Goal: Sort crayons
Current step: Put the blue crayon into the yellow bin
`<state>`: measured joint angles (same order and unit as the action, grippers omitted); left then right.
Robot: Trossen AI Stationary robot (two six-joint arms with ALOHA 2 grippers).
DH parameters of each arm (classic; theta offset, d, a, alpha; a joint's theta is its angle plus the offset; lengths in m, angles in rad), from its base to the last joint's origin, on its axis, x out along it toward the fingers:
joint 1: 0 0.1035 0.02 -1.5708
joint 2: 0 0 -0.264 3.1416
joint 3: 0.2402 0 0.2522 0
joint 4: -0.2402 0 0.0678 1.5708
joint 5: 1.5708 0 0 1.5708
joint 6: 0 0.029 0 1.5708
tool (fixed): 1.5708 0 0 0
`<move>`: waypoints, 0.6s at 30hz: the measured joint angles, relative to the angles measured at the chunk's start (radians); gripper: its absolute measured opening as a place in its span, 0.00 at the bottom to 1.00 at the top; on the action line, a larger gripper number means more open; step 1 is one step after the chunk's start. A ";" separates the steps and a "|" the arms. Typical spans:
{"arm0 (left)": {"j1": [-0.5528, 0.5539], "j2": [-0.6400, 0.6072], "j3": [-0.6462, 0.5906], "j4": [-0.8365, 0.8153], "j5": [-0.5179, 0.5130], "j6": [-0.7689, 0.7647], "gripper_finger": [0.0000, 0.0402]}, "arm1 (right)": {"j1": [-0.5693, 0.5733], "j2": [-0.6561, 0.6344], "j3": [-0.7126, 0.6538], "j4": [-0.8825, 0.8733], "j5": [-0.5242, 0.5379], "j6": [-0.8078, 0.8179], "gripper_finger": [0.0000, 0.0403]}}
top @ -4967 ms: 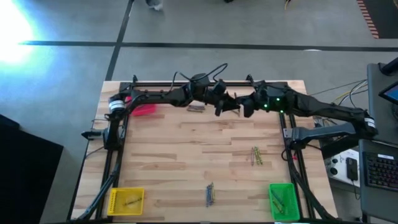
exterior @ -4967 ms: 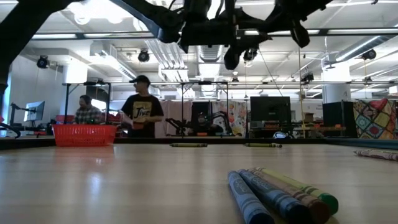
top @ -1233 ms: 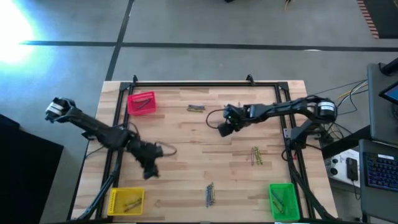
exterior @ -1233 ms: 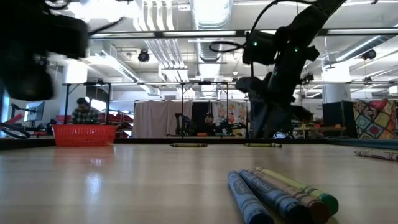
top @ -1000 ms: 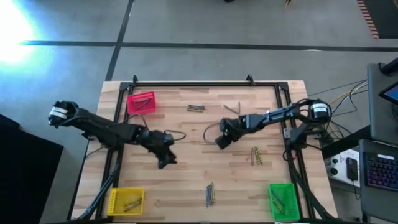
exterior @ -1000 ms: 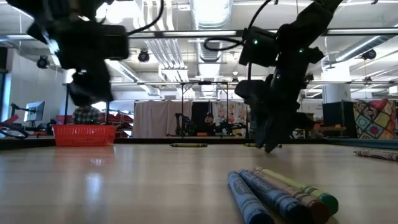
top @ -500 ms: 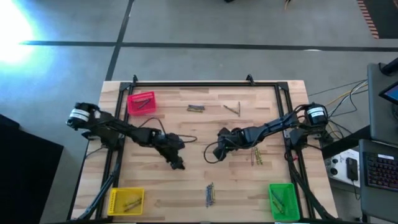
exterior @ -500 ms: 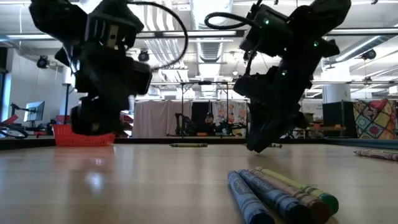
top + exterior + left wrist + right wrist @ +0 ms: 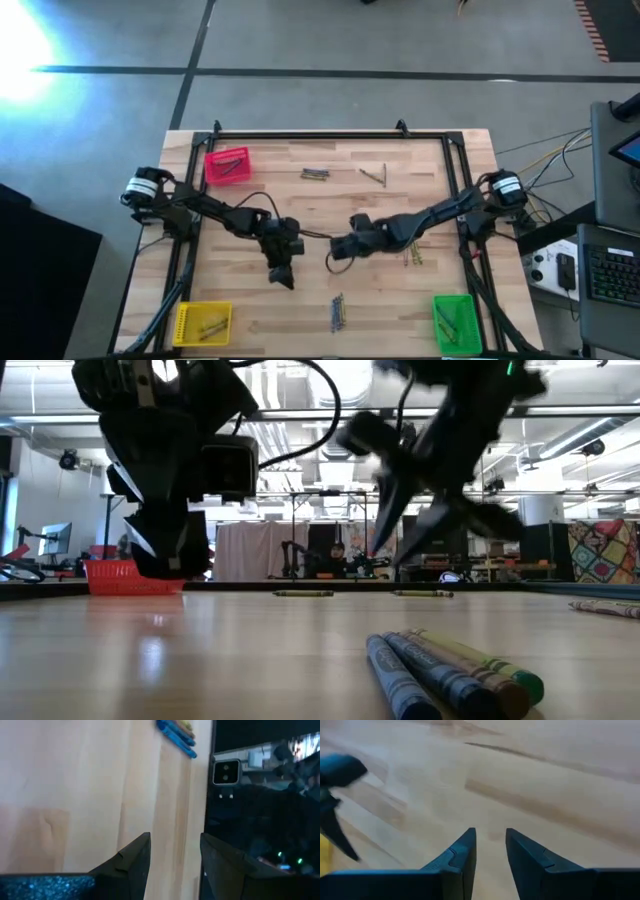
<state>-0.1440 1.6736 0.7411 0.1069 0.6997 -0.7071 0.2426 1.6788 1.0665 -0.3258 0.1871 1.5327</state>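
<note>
The blue crayons (image 9: 338,313) lie just beyond the left gripper (image 9: 285,280) — nearer than the right gripper (image 9: 334,258); both jaws apart, empty.

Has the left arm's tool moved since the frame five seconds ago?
Yes. In the high view the left tool has left the table's far part by the right gripper and now sits mid-table, closer to the blue crayons at the near edge.

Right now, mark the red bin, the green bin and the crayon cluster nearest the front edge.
red bin (image 9: 228,166): high view, on its floor.
green bin (image 9: 453,322): high view, on its floor.
front crayon cluster (image 9: 338,313): high view, middle of the bundle.
</note>
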 joint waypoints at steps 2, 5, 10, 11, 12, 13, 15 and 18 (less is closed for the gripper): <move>-0.005 0.000 -0.001 0.003 -0.001 0.037 0.39 | 0.050 0.015 0.080 -0.124 0.039 0.096 0.24; -0.015 0.000 -0.016 0.004 -0.023 0.085 0.39 | 0.108 0.075 0.208 -0.311 0.035 0.199 0.24; -0.019 0.002 -0.041 0.003 -0.114 0.085 0.39 | 0.159 0.223 0.406 -0.459 -0.031 0.266 0.25; -0.019 0.004 -0.043 0.002 -0.115 0.077 0.39 | 0.166 0.254 0.444 -0.459 -0.041 0.267 0.25; -0.019 0.004 -0.044 0.000 -0.115 0.074 0.39 | 0.172 0.284 0.484 -0.454 -0.046 0.267 0.25; -0.019 0.006 -0.044 0.004 -0.115 0.079 0.39 | 0.178 0.315 0.526 -0.452 -0.051 0.267 0.25; -0.019 0.007 -0.044 -0.001 -0.115 0.094 0.39 | 0.187 0.371 0.610 -0.454 -0.067 0.272 0.25; -0.020 0.007 -0.044 -0.004 -0.115 0.093 0.39 | 0.198 0.453 0.732 -0.461 -0.100 0.277 0.25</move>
<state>-0.1645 1.6810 0.6975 0.1028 0.5847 -0.6142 0.4411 2.1316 1.7985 -0.7866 0.0872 1.8093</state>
